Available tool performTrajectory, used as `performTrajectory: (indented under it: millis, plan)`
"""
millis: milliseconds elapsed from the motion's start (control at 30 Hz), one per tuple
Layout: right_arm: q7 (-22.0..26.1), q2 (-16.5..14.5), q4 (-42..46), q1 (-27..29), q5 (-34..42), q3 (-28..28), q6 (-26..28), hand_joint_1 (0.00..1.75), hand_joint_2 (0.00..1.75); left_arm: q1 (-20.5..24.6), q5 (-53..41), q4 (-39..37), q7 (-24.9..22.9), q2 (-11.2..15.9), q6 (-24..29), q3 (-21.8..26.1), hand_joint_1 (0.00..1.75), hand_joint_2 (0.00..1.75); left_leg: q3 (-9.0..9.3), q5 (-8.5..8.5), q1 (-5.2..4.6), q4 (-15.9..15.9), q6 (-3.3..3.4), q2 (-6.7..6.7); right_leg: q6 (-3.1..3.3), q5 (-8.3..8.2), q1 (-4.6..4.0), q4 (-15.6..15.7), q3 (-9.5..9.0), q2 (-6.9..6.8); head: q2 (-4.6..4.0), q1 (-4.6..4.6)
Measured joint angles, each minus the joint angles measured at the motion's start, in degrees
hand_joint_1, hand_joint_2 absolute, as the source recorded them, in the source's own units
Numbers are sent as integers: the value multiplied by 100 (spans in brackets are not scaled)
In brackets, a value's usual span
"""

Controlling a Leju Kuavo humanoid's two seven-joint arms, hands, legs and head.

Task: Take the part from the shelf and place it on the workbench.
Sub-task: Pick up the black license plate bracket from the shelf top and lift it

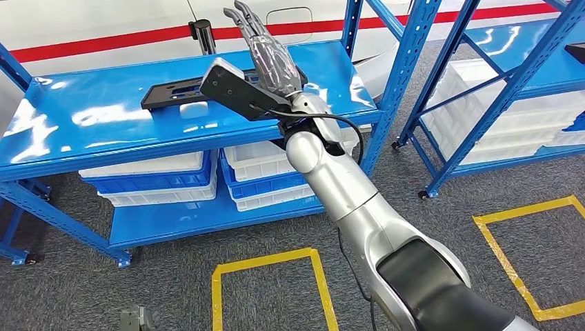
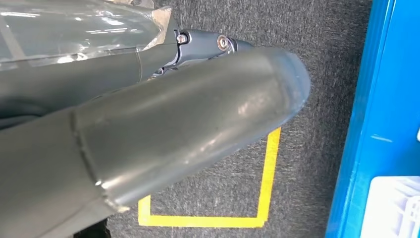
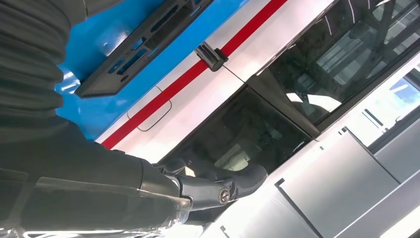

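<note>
The part point(image 1: 176, 91) is a flat black plate with slots, lying on the top board of the blue shelf point(image 1: 90, 121). My right hand point(image 1: 265, 48) is raised over the plate's right end, fingers stretched out and apart, holding nothing. The right wrist view shows the same plate point(image 3: 141, 47) on the blue board beyond my right hand point(image 3: 148, 191), whose dark fingers point(image 3: 233, 181) are clear of the plate. My left hand point(image 2: 163, 124) hangs over the grey floor with its thumb out and nothing in it.
White and blue bins point(image 1: 259, 165) fill the shelf's lower level. A second blue rack point(image 1: 510, 83) with white bins stands to the right. Yellow tape squares point(image 1: 269, 286) mark the carpet. A white vehicle with a red stripe point(image 1: 103, 31) stands behind the shelf.
</note>
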State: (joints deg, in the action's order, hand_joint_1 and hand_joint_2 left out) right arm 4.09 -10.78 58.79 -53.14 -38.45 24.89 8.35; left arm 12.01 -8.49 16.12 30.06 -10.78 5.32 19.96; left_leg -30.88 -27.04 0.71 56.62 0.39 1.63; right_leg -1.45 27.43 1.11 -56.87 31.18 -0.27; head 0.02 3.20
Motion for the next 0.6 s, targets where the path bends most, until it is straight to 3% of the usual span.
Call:
performTrajectory:
  millis: [333,500,600]
  plan:
    - [116,-10,-92,-37,186,47,94,0,175,-20,188,1,62,36,-79,143,0,0,-69,-23,-5,84,44,-13,-43,-25,36,10,6,-2,0,-1]
    - [203,-15,-161,-135,246,58,120,0,175,-32,262,-5,58,48,-128,193,0,0,-80,41,-34,8,44,-11,-49,-55,-42,37,14,-3,0,24]
    - [251,-13,-232,-140,264,73,138,0,175,-46,315,-8,61,54,-170,209,0,0,-98,38,-77,34,58,-17,-80,-74,-22,45,25,-9,0,22]
